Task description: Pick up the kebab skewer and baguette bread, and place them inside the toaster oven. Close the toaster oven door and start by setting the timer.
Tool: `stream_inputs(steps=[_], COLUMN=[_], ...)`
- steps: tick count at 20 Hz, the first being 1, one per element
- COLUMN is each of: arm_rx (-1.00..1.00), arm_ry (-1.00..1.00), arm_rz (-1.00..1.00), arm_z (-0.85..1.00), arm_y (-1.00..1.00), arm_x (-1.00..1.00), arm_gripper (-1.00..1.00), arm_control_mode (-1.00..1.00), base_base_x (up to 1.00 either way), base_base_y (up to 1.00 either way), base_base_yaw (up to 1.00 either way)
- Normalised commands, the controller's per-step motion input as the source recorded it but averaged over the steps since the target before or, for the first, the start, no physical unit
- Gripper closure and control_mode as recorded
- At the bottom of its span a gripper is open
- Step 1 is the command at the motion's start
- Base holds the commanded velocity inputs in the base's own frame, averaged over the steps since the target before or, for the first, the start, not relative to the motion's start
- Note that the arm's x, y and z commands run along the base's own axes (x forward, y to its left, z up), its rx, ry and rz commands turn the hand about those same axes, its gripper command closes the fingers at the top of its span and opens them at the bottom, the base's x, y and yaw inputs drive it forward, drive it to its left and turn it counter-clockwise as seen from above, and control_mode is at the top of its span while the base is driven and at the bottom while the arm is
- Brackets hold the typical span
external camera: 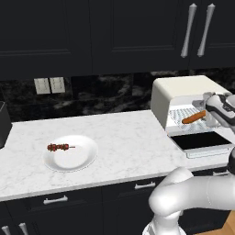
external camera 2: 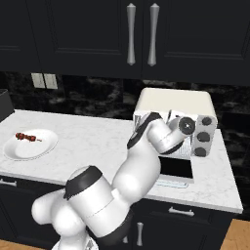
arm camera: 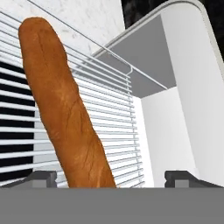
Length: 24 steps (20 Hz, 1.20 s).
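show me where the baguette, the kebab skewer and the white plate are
baguette bread (arm camera: 65, 109): hand view, middle of the loaf on the oven rack.
kebab skewer (external camera: 58, 147): left base view, its meat chunks.
white plate (external camera: 85, 158): left base view, bare right side.

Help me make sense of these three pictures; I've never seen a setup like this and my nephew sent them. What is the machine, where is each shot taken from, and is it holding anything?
It's a computer-rendered kitchen with a white robot arm. Two pictures come from cameras behind the arm, one to its left and one to its right. The third looks out from the arm's hand, along its pincer.

On the marble counter stands a cream toaster oven with its door folded down. A long orange-brown bread loaf lies on the wire rack inside. The pincer's two dark tips stand wide apart either side of the loaf, so it looks open and not gripping.

Further left, a white plate carries a small meat skewer.
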Motion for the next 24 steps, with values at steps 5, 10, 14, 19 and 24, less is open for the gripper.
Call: stream_inputs(steps=[5, 10, 14, 19, 24], arm_rx=[0.0, 0.0, 0.0, 0.0, 0.0], arm_ry=[0.0, 0.0, 0.06, 0.12, 0.14], arm_rz=[0.0, 0.0, 0.0, -0.05, -0.12], arm_z=[0.18, 0.26, 0.36, 0.39, 0.27], arm_y=[0.02, 0.01, 0.25, 0.7, 0.91], arm_x=[-0.08, -0.33, -0.93, -0.79, -0.8], arm_gripper=[-1.0, -1.0, -1.0, -1.0, -1.0], arm_control_mode=[-1.0, -1.0, -1.0, -1.0, -1.0], base_base_x=[0.0, 0.0, 0.0, 0.0, 0.0], base_base_y=[0.0, 0.0, 0.0, 0.0, 0.0], base_base_yaw=[0.0, 0.0, 0.0, 0.0, 0.0])
